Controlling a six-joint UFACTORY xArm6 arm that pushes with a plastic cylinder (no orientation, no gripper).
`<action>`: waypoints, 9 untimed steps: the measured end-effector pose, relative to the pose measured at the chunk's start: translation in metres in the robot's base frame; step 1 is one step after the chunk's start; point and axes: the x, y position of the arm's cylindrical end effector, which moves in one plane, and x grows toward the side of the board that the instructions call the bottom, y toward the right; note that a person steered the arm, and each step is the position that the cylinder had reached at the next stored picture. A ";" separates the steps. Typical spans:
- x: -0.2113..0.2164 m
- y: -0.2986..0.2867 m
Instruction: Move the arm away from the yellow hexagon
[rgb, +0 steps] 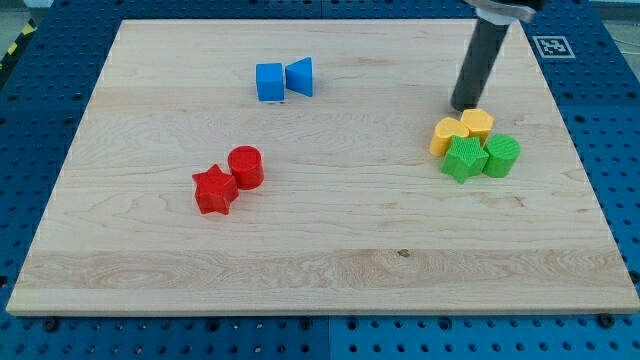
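Note:
The yellow hexagon lies at the view's right, in a tight cluster with a yellow heart-shaped block, a green star and a green cylinder. My dark rod comes down from the view's top right, and my tip rests on the board just above and slightly left of the yellow hexagon, very close to it. I cannot tell whether the tip touches the hexagon.
A blue cube and a blue wedge-shaped block sit together at the view's top centre. A red star and a red cylinder sit together at centre left. The wooden board lies on a blue perforated table.

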 end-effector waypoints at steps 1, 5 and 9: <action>0.000 -0.037; 0.001 -0.097; 0.063 -0.096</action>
